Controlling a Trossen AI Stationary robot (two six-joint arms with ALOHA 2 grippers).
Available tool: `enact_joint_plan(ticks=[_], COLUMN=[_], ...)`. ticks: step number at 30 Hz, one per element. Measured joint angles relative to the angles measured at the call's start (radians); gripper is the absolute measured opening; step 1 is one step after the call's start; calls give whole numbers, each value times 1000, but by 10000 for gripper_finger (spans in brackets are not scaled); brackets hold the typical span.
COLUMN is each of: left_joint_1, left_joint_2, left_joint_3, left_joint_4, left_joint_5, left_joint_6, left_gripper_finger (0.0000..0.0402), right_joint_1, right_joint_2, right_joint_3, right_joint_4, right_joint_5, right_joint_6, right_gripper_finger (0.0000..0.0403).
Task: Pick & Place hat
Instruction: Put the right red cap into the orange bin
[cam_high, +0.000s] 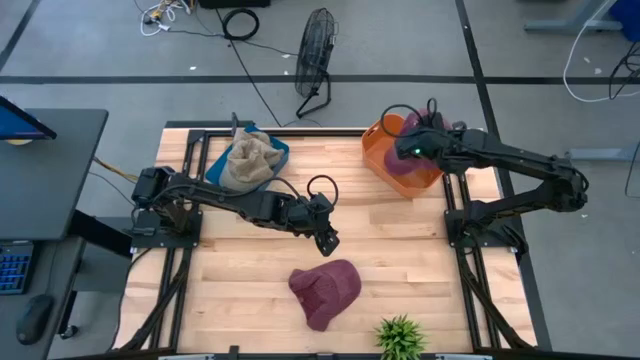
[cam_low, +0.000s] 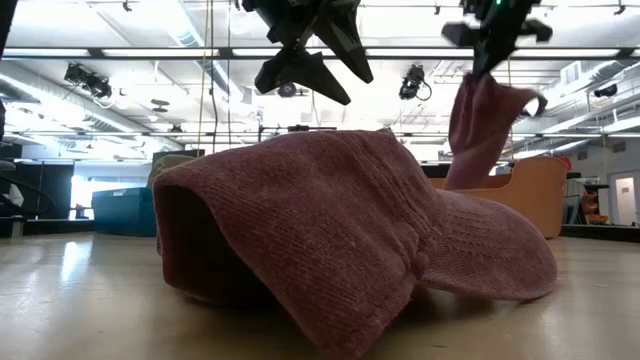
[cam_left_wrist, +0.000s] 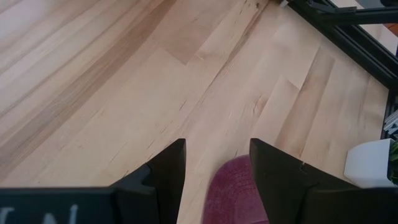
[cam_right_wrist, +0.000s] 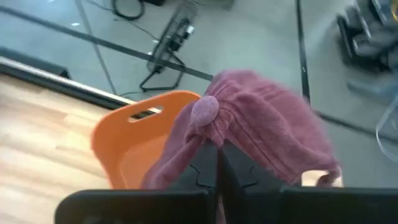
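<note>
Fingers of right gripper (cam_right_wrist: 214, 163) pinch a maroon hat (cam_right_wrist: 261, 134) above orange bin (cam_right_wrist: 134, 146); left gripper (cam_left_wrist: 217, 163) open

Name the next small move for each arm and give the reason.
Probably the right gripper should open: it is shut on a maroon hat hanging over the orange bin, so release should drop it in. The left gripper, open above the maroon hat on the table, would likely then lower onto it.

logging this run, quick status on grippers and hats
Left gripper open above maroon hat on table. Right gripper shut on second hat over orange bin. Nothing blocking.
</note>
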Motion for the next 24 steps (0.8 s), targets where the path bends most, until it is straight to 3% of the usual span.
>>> enact_joint_plan(ticks=[8, 14, 24], left_joint_1=[0, 0, 0], left_joint_2=[0, 0, 0], left_joint_3=[0, 0, 0], left_joint_4=[0, 0, 0], left_joint_5=[0, 0, 0], left_joint_6=[0, 0, 0], left_gripper_finger=[181, 181, 181], right_joint_1=[-64, -69, -69], right_joint_2=[0, 0, 0], right_joint_3=[-206, -276, -392], right_joint_4=[236, 417, 463], right_joint_5=[10, -10, -186], right_joint_6=[130, 178, 187], right_gripper_finger=[2, 4, 6])
